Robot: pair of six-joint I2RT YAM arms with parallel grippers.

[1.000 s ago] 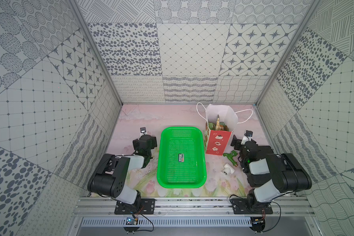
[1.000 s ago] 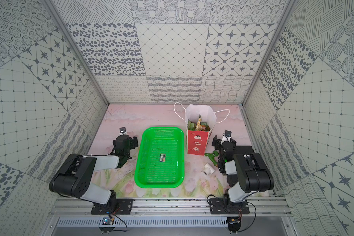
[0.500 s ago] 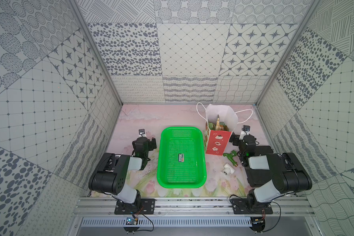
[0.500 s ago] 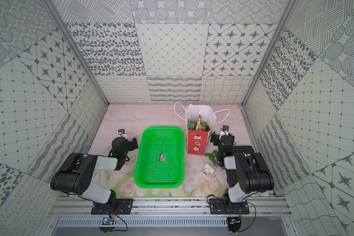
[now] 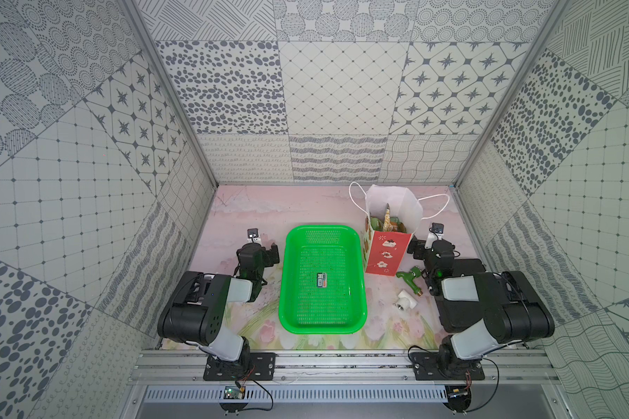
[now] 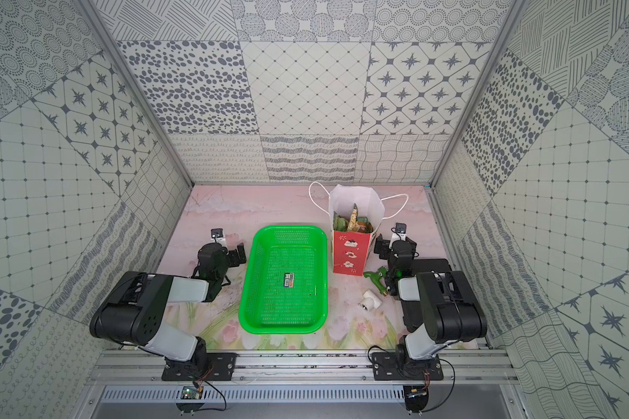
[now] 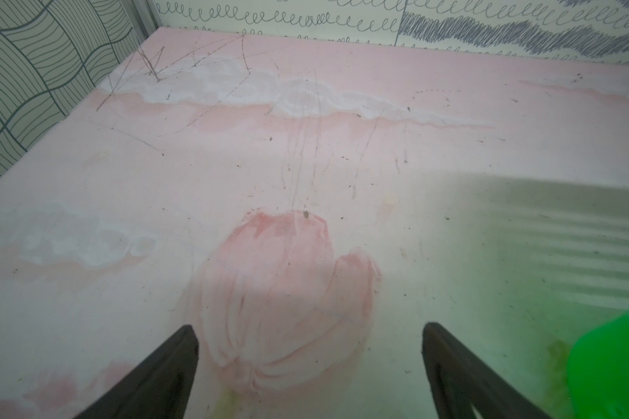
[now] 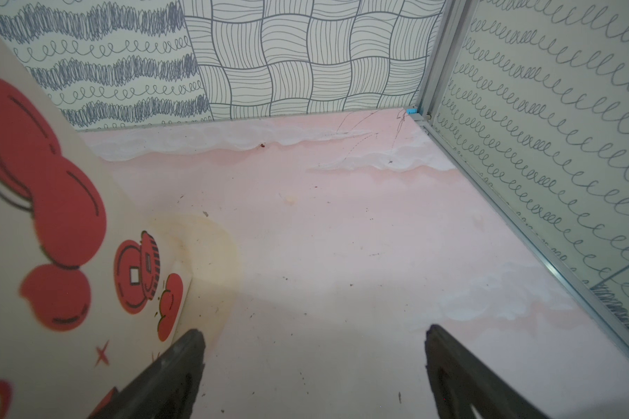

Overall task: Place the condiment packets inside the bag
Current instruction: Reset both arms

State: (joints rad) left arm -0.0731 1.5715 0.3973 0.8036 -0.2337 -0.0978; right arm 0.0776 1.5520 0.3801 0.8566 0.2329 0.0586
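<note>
Right claw (image 8: 313, 337) shifting slightly beside bag (image 5: 388, 250), gaping wide and empty, left claw (image 7: 305, 333) barely stirring beside basket (image 5: 322, 229), also gaping wide, packets (image 5: 391, 224) sitting inside bag.

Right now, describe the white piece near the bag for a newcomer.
Find the green basket, then the red bag by its far right corner. Two pieces lie in front of the bag: it is the stubby white piece, not the green tap.
</note>
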